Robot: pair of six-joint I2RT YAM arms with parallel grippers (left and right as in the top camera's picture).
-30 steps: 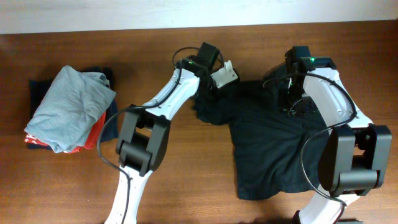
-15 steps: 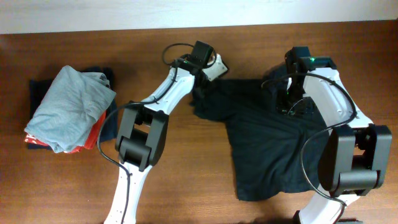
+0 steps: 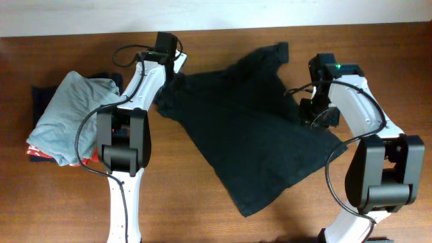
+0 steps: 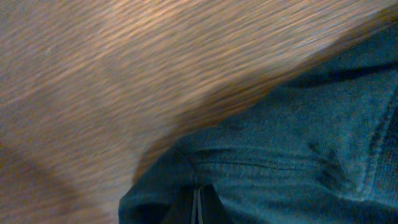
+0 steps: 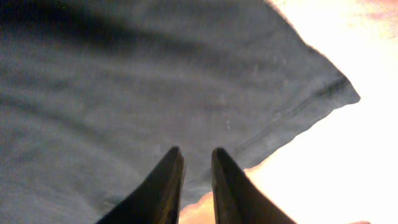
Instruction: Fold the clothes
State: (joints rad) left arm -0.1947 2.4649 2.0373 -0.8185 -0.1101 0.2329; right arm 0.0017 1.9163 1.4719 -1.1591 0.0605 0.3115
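Note:
The black T-shirt [image 3: 250, 128] lies spread across the middle of the wooden table [image 3: 54, 202], with one sleeve pointing to the back [image 3: 273, 52]. My left gripper [image 3: 174, 67] is at the shirt's back left corner. In the blurred left wrist view it [image 4: 198, 206] is shut on the dark fabric [image 4: 298, 143]. My right gripper [image 3: 312, 111] hovers over the shirt's right edge. Its two dark fingers [image 5: 174, 171] stand slightly apart [image 5: 196, 152] with nothing between them, and the shirt's hem [image 5: 292, 118] lies just beyond.
A stack of folded garments sits at the left: a light grey-blue one [image 3: 74, 115] on top, an orange-red one [image 3: 101, 147] and a navy one [image 3: 42, 94] beneath. The table's back edge meets a white wall [image 3: 270, 13].
My left gripper has pulled the shirt's corner far to the left, stretching the bunched fabric out flat. The right arm has stayed in place and its fingers have parted a little.

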